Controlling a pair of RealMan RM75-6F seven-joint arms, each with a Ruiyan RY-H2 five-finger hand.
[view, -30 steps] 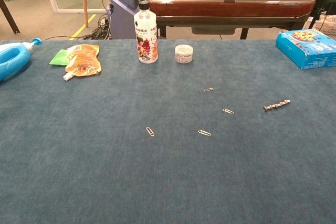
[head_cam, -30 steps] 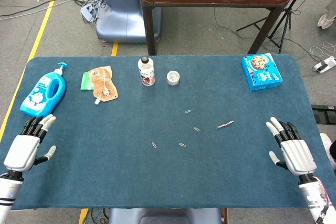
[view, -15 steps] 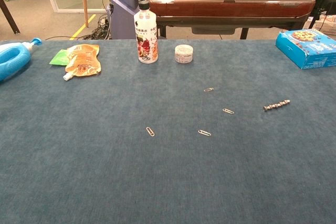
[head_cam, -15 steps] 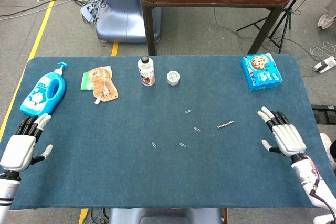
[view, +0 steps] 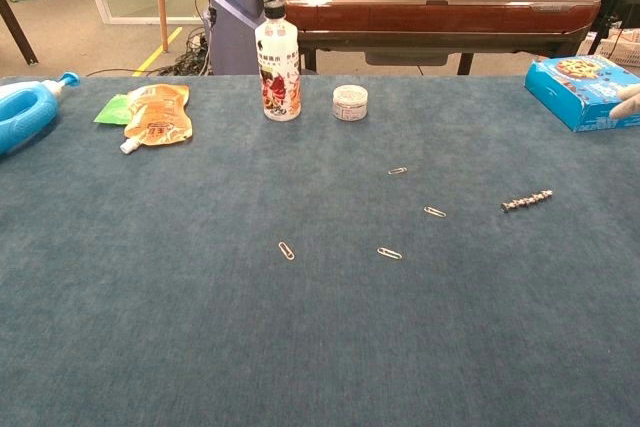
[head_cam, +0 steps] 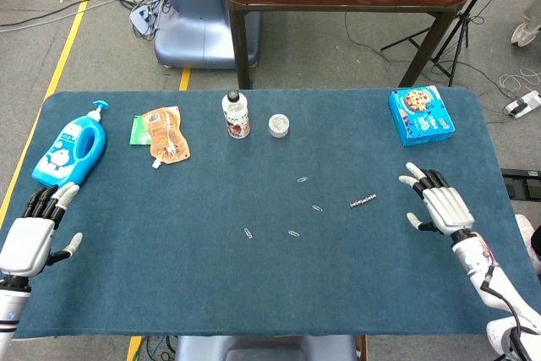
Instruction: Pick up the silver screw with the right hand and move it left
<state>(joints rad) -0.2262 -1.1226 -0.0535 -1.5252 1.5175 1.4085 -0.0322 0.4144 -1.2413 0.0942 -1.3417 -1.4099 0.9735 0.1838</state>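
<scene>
The silver screw (head_cam: 363,201) (view: 527,200) lies flat on the blue table cloth, right of centre. My right hand (head_cam: 438,205) hovers to the right of it with fingers spread, holding nothing; only a fingertip (view: 628,104) of it shows at the right edge of the chest view. My left hand (head_cam: 34,232) is at the table's front left corner, fingers apart and empty, far from the screw.
Several paper clips (head_cam: 293,232) (view: 389,253) lie left of the screw. At the back stand a bottle (head_cam: 236,114), a small round tin (head_cam: 279,125), an orange pouch (head_cam: 164,134), a blue detergent bottle (head_cam: 71,144) and a blue cookie box (head_cam: 421,114).
My right hand has moved forward and left toward the screw, its fingertip now entering the chest view. The left hand has drifted slightly back and left. The screw has not moved.
</scene>
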